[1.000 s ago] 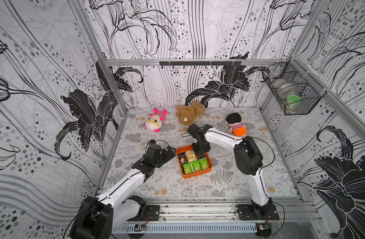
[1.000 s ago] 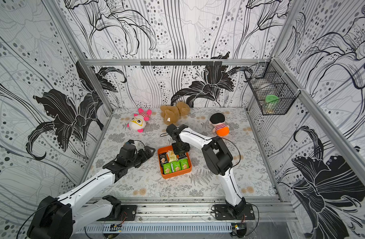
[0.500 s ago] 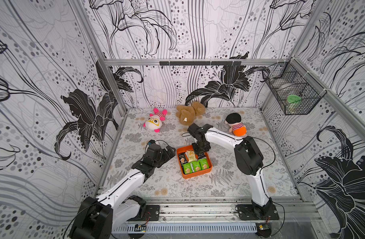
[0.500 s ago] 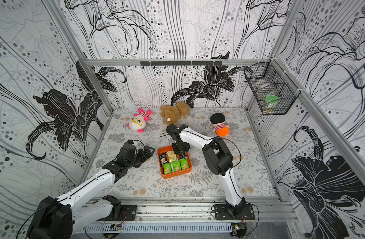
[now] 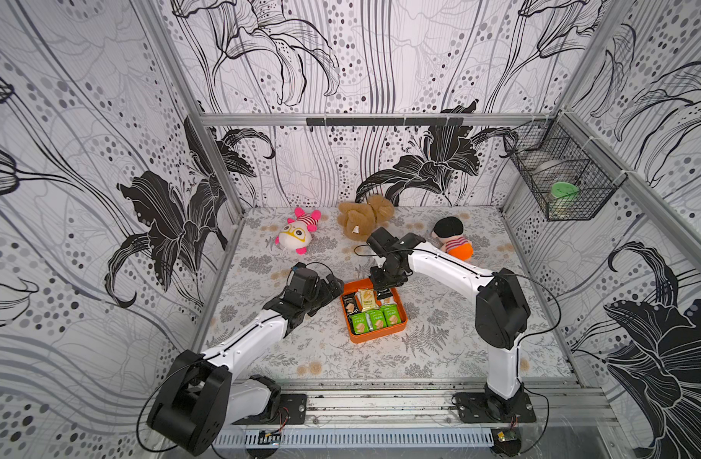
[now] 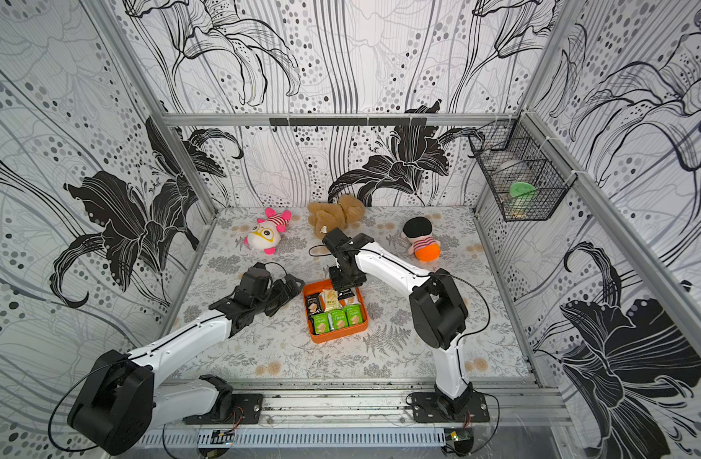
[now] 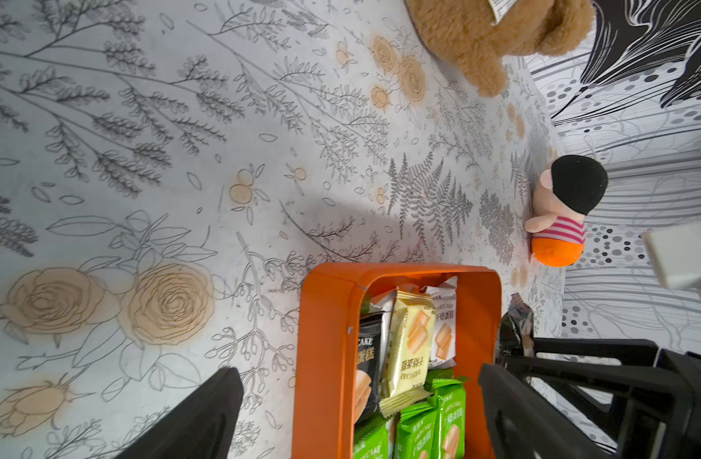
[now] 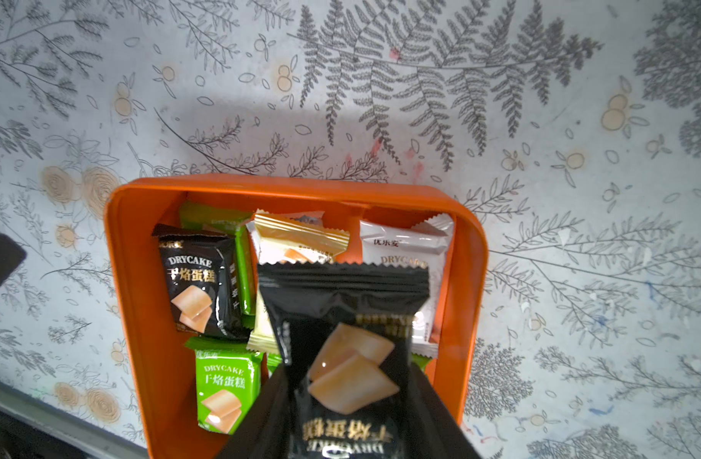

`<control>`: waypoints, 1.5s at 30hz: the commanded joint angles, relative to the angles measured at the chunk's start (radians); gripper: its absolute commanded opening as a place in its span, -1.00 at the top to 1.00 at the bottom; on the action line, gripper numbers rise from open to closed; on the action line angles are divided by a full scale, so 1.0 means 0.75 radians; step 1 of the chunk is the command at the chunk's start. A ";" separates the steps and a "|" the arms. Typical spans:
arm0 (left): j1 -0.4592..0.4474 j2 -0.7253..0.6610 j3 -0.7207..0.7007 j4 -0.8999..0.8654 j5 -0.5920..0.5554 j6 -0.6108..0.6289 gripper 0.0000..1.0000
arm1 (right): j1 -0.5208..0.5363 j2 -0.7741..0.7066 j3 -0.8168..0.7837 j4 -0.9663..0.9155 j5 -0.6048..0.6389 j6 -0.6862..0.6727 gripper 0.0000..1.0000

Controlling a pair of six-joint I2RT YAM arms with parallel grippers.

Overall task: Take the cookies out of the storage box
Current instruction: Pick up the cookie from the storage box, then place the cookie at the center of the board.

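The orange storage box (image 5: 374, 337) (image 6: 337, 337) sits mid-table with several cookies in it: green packets (image 5: 374, 320), a cream one (image 5: 366, 300) and a black one (image 5: 351, 306). My right gripper (image 5: 385, 288) (image 8: 349, 417) hangs over the box's far end, shut on a black cookie packet (image 8: 341, 318) lifted above the others. In the right wrist view, a black packet (image 8: 200, 286), a green one (image 8: 223, 389) and a white one (image 8: 404, 254) lie below it. My left gripper (image 5: 335, 288) (image 7: 357, 373) stands open and holds nothing, just left of the box wall (image 7: 325, 357).
Three plush toys lie at the back: a pink-and-white one (image 5: 295, 236), a brown bear (image 5: 365, 216) and a black-haired doll in orange (image 5: 452, 238). A black wire basket (image 5: 559, 186) hangs on the right wall. Metal rails border the table.
The right gripper's jaws have drawn in slightly on the black packet. The right gripper has risen.
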 commanded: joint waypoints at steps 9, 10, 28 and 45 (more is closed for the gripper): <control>-0.100 0.151 0.157 -0.033 -0.024 0.022 -0.95 | -0.235 -0.098 -0.056 0.021 0.069 -0.074 0.21; -0.109 0.161 0.164 -0.040 -0.033 0.020 -0.94 | -0.256 -0.092 -0.064 0.040 0.072 -0.086 0.20; -0.148 0.150 0.156 -0.169 -0.129 -0.044 -0.95 | -0.454 0.340 0.217 0.097 0.158 -0.193 0.19; -0.149 0.005 0.068 -0.189 -0.224 -0.065 -0.95 | -0.462 0.401 0.322 0.043 0.108 -0.222 -0.28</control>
